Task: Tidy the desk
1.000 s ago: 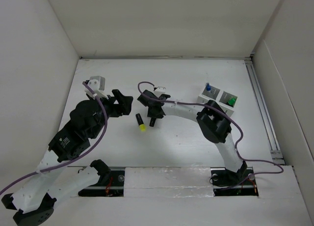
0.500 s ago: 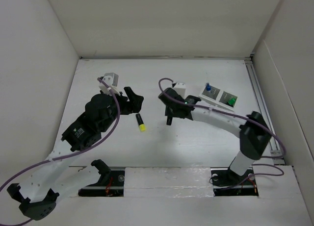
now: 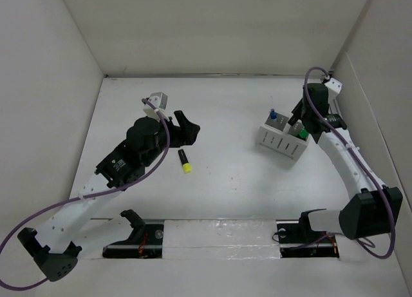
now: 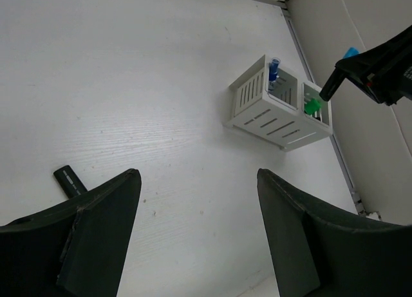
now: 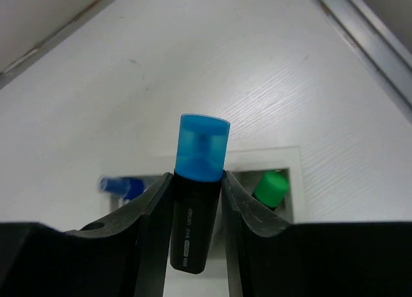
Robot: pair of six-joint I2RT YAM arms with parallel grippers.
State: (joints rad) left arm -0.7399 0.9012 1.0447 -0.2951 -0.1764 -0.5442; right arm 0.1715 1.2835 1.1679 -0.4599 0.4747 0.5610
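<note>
Right wrist: right claw [image 5: 197, 189] clenched on the blue-capped marker [image 5: 202, 152], above the holder [image 5: 291, 156]
Hold it upright; centre over a free compartment before lowering; left claw [image 4: 196, 200] gapes, grasping nothing, over the tabletop [image 4: 129, 84]

The left arm [image 3: 122, 165], black at the joints and white along the links, rises from its base at the near left corner and leans forward, bent at the elbow. The left hand [image 3: 190, 127] points to the right, and its two dark fingers [image 4: 96, 226] are spread wide with nothing between them. The right arm [image 3: 344, 158] stretches far out along the right side. The right hand [image 5: 196, 194] tilts downward, both fingers pressed on a black marker with a light blue cap [image 5: 201, 155].
</note>
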